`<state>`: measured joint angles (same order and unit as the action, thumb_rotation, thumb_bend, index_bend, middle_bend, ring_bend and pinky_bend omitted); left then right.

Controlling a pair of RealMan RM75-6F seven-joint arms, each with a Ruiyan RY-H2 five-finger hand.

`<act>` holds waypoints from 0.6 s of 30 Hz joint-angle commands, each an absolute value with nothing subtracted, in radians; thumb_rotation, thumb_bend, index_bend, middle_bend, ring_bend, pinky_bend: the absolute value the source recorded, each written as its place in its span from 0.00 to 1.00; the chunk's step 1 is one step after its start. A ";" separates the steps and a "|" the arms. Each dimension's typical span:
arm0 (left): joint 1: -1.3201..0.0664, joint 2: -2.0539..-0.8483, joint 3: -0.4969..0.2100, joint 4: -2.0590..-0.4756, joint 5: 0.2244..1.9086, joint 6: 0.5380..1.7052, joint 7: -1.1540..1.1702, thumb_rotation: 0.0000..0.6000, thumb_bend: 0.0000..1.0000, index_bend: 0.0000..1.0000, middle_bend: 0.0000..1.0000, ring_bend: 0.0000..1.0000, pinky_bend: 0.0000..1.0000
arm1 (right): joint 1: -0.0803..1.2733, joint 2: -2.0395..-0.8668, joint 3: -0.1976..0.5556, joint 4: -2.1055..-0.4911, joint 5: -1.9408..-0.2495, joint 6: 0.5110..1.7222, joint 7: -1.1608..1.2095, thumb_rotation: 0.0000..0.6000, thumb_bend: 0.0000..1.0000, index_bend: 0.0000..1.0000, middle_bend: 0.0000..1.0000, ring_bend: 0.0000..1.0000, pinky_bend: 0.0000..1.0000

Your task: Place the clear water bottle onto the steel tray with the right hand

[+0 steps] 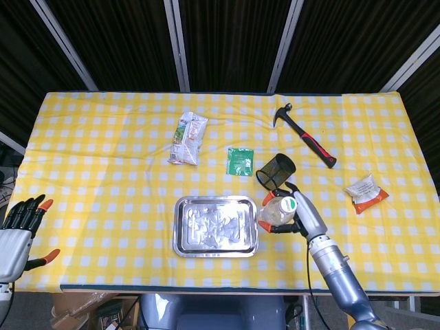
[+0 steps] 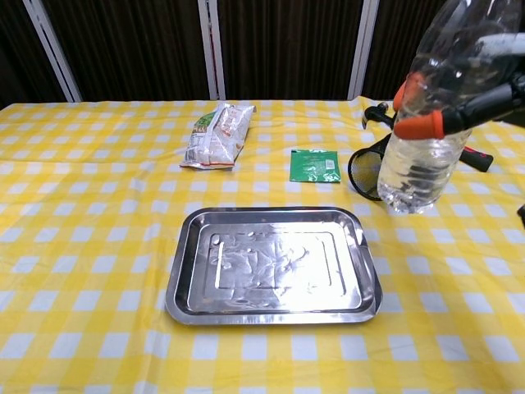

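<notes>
Grasping the water bottle (image 2: 426, 123), the right robot hand (image 1: 297, 214) holds it raised off the table (image 1: 103, 172); the tray (image 2: 184, 279) lies just left of this robot hand.

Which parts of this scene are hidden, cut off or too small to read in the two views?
- clear water bottle: its cap is cut off by the chest view's top edge.
- right hand: the chest view's right edge cuts it off.
- left hand: absent from the chest view.
- green packet: print too small in both views.
</notes>
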<state>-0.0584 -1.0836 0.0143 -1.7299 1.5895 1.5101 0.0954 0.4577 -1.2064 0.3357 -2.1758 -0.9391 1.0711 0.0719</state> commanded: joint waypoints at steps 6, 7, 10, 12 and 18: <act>-0.058 -1.084 0.013 -1.731 1.586 1.510 0.097 1.00 0.17 0.06 0.00 0.00 0.00 | 0.529 -1.007 0.480 -2.349 -0.752 1.109 -0.029 1.00 1.00 1.00 0.85 0.45 0.00; -0.057 -1.084 0.013 -1.731 1.586 1.511 0.096 1.00 0.17 0.06 0.00 0.00 0.00 | 0.543 -0.979 0.500 -2.356 -0.728 1.109 -0.041 1.00 1.00 1.00 0.87 0.46 0.00; -0.058 -1.083 0.013 -1.731 1.584 1.509 0.095 1.00 0.17 0.06 0.00 0.00 0.00 | 0.577 -0.917 0.547 -2.356 -0.673 1.096 -0.048 1.00 1.00 1.00 0.90 0.49 0.00; -0.057 -1.082 0.014 -1.732 1.584 1.509 0.093 1.00 0.17 0.06 0.00 0.00 0.00 | 0.595 -0.878 0.568 -2.356 -0.636 1.086 -0.056 1.00 1.00 1.00 0.91 0.51 0.00; -0.056 -1.078 0.013 -1.732 1.583 1.512 0.085 1.00 0.17 0.06 0.00 0.00 0.00 | 0.640 -0.763 0.601 -2.356 -0.524 1.036 -0.072 1.00 1.00 1.00 0.93 0.54 0.00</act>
<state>-0.0560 -1.0786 0.0127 -1.7319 1.5831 1.5121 0.0854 0.6229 -0.7897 0.5854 -2.3540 -0.5515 1.0533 -0.0689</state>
